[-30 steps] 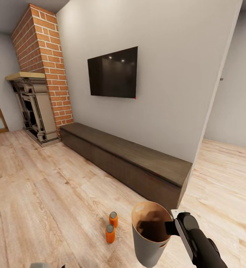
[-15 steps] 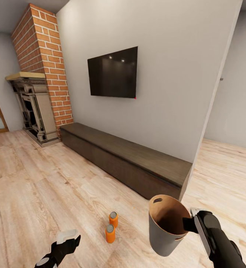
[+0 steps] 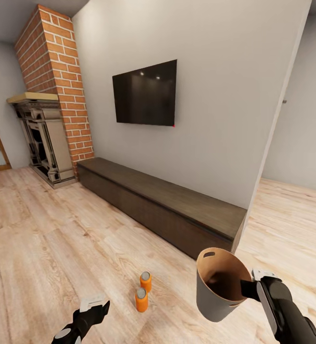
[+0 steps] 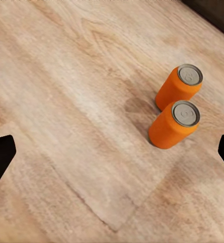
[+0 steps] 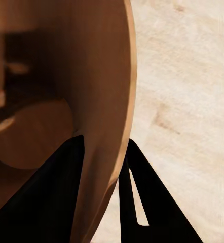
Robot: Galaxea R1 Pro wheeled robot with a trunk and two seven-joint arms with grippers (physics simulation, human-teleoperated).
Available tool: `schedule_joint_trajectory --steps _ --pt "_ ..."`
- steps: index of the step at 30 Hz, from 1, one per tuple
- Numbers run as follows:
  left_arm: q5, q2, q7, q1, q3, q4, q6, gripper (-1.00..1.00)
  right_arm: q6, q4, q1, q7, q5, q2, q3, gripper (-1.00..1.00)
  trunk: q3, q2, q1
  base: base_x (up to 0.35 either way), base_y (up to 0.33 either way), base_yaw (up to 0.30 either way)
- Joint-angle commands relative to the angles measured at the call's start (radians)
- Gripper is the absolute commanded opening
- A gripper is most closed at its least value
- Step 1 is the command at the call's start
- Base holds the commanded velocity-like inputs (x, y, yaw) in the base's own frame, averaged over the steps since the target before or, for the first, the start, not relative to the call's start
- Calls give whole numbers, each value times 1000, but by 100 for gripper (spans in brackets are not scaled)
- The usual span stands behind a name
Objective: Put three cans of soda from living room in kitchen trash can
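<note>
Pinching the light, stiff trash can (image 3: 215, 291) by its rim, my right gripper (image 3: 247, 290) holds it aloft; my left gripper (image 3: 93, 310), spread, hovers near two floor-standing soda cans (image 4: 175, 124), smooth, best clasped mid-body.

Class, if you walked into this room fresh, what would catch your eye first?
Two orange cans stand upright close together on the wood floor, in front of the long dark bench. The right gripper holds a grey bin by its rim, above the floor. A black TV hangs on the wall.
</note>
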Motion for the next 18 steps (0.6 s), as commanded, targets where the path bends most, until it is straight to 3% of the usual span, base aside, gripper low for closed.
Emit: schedule_joint_trajectory --steps 1,3,18 --pt "0 0 0 0 0 0 -1 100 -2 1 0 2 -3 0 -21 -100 0 0 0 0 0 0" --pt "0 1 0 0 0 0 -2 100 -3 3 1 2 -1 0 -51 -100 0 0 0 0 0 0" --pt "0 2 -1 0 3 2 -52 100 -6 23 37 2 -2 -2 -147 -100 0 0 0 0 0 0"
